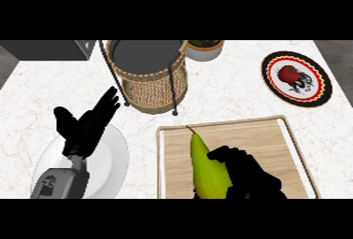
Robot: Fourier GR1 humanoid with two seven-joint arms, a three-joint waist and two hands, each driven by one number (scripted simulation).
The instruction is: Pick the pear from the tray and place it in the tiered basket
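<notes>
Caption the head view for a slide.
Right hand curled against the pear on the tray; basket behind, left hand open.

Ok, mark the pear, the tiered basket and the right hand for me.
pear [205,165], head view, middle of its green body.
tiered basket [153,95], head view, woven front wall.
right hand [250,173], head view, back of the hand beside the pear.

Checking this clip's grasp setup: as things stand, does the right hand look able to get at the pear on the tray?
Probably yes. The right hand already lies on the wooden tray right beside the pear, fingers curled against its side, with nothing between them. Whether it actually grips the pear can't be told.
</notes>
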